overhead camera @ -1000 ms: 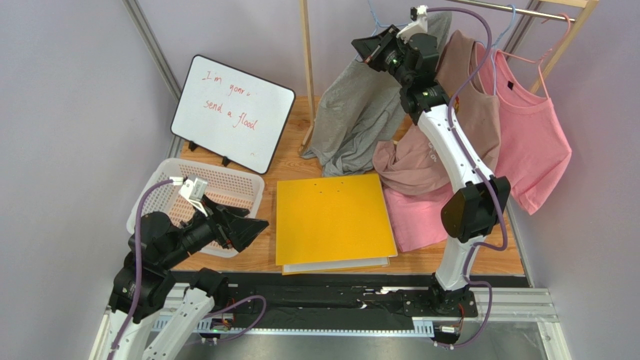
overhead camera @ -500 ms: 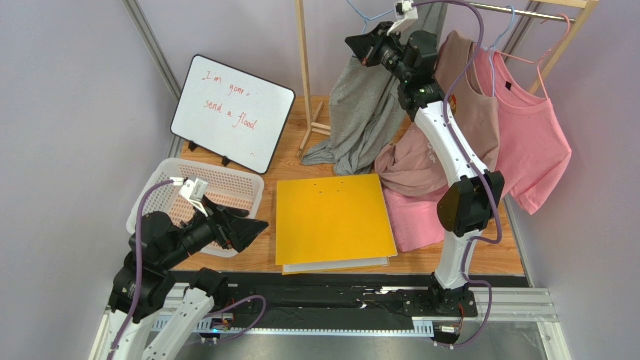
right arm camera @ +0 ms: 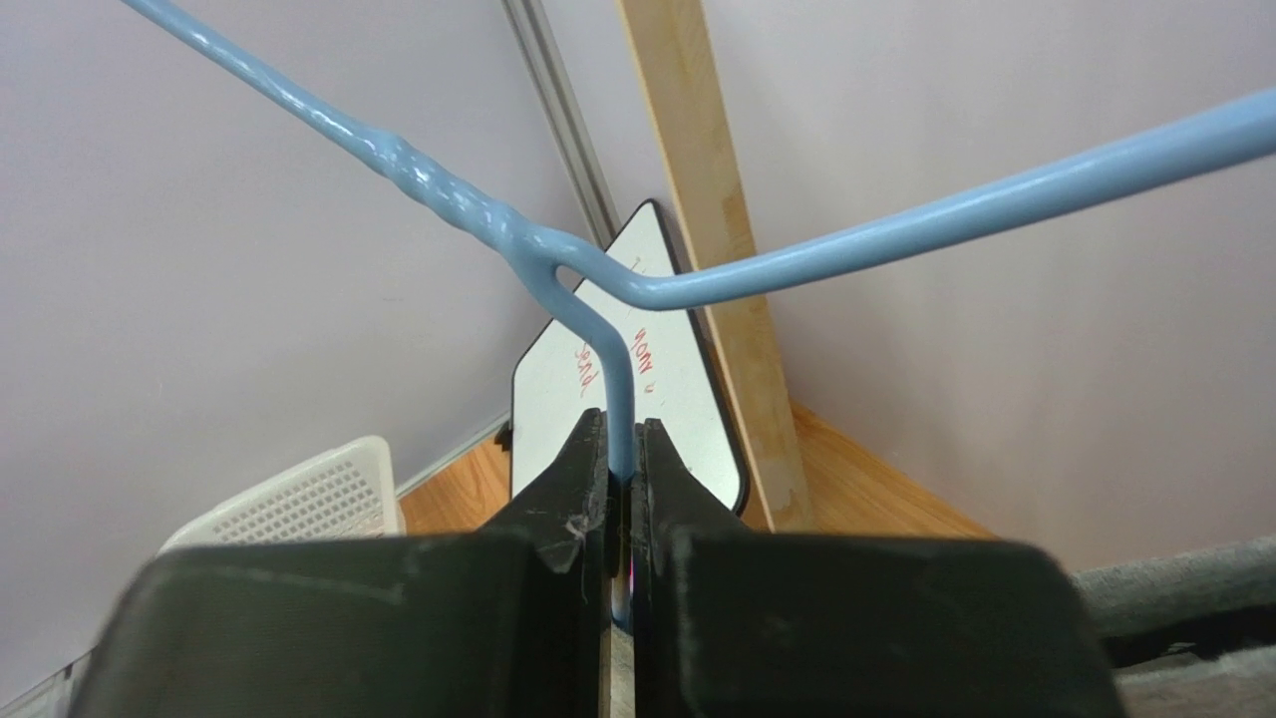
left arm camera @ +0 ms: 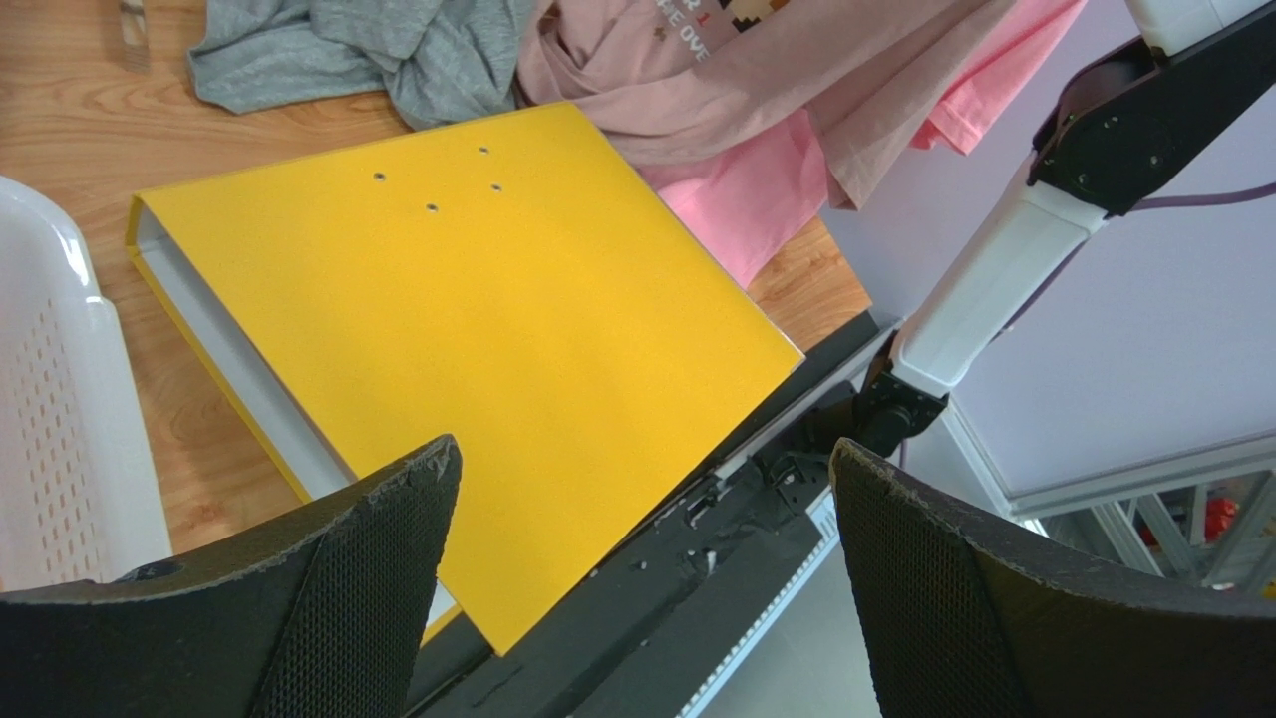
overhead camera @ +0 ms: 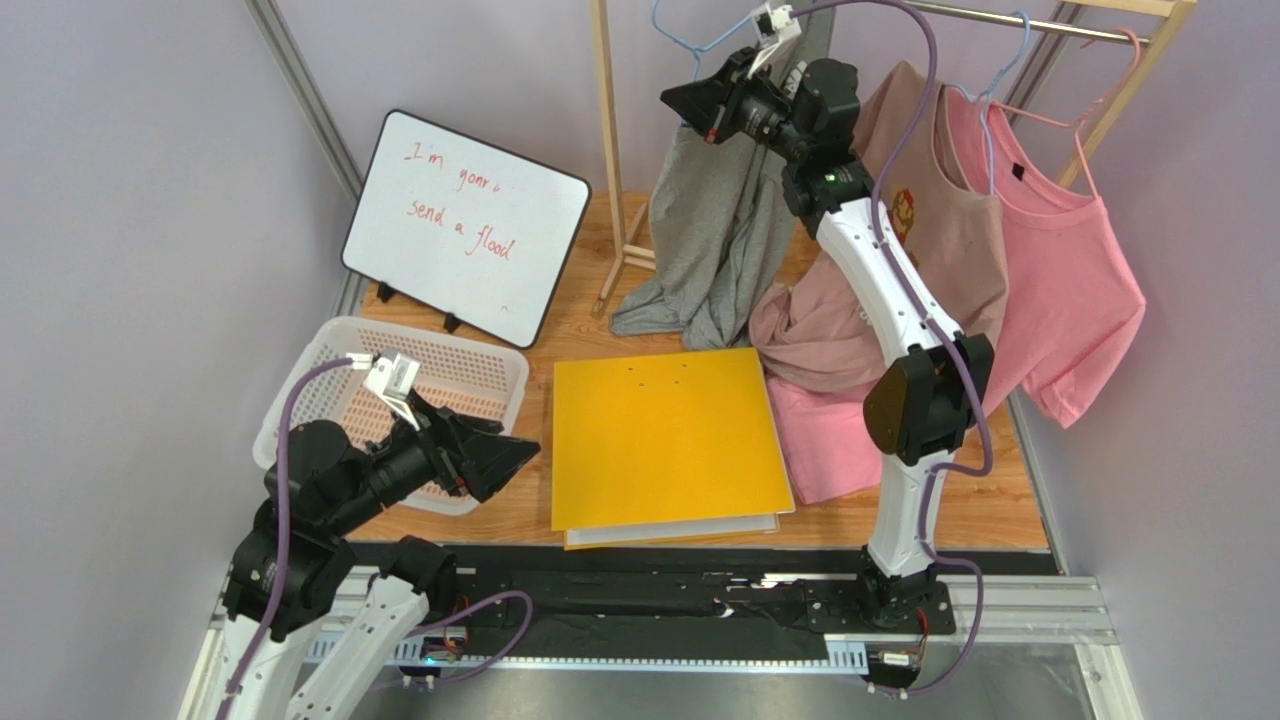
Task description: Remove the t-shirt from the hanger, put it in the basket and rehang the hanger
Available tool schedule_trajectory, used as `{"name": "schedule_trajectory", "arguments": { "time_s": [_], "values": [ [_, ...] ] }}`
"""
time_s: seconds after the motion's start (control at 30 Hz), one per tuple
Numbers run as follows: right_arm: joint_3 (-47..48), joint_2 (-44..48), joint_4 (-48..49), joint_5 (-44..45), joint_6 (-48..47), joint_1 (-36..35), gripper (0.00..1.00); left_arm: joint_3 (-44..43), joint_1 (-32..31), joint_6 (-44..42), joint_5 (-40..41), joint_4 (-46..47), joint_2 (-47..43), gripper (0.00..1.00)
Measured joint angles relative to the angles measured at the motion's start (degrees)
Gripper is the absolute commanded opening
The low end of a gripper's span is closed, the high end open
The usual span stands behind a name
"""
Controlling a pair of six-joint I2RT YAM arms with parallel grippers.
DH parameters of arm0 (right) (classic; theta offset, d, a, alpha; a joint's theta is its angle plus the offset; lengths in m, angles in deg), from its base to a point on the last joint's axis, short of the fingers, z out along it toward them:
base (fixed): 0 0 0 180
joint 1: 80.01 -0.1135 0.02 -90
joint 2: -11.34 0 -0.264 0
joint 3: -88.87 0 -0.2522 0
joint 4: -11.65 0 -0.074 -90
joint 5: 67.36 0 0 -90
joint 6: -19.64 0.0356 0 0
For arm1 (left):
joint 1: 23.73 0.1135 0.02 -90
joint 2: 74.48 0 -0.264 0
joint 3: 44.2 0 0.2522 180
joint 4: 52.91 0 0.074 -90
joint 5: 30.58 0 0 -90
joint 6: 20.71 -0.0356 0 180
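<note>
My right gripper (overhead camera: pixel 703 105) is raised high at the back, shut on the neck of a light blue wire hanger (overhead camera: pixel 675 26), seen close in the right wrist view (right arm camera: pixel 614 404). A grey t-shirt (overhead camera: pixel 718 225) hangs below it, its lower end bunched on the wooden table. It also shows in the left wrist view (left arm camera: pixel 375 53). My left gripper (overhead camera: pixel 504 450) is open and empty, held up at the near left beside the white basket, over the yellow binder's edge (left arm camera: pixel 494 299).
A yellow binder (overhead camera: pixel 669 438) lies in the middle of the table. A white basket (overhead camera: pixel 436 368) and a whiteboard (overhead camera: pixel 466 225) are at the left. A brown shirt (overhead camera: pixel 917 225) and pink shirt (overhead camera: pixel 1067 285) hang on the rail at the right. A wooden rack post (overhead camera: pixel 613 135) stands behind.
My right gripper has moved the blue hanger a little to the left, and the grey t-shirt has swung left and hangs straighter. The left arm has hardly moved.
</note>
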Motion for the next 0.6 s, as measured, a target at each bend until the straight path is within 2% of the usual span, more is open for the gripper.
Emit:
{"name": "schedule_trajectory", "arguments": {
  "time_s": [0.13, 0.3, 0.6],
  "values": [
    [-3.21, 1.29, 0.00, -0.87, -0.35, -1.38, 0.00, 0.39, -0.02, 0.46, -0.90, 1.44, 1.01, 0.96],
    [-12.57, 6.91, 1.14, 0.15, 1.07, -3.10, 0.00, 0.57, -0.02, 0.68, -2.60, 3.89, 3.50, 0.96],
    [-28.33, 19.04, 7.98, 6.14, 15.80, -3.80, 0.00, 0.57, 0.00, 1.40, -7.82, 12.85, 14.71, 0.92]
  ]
}}
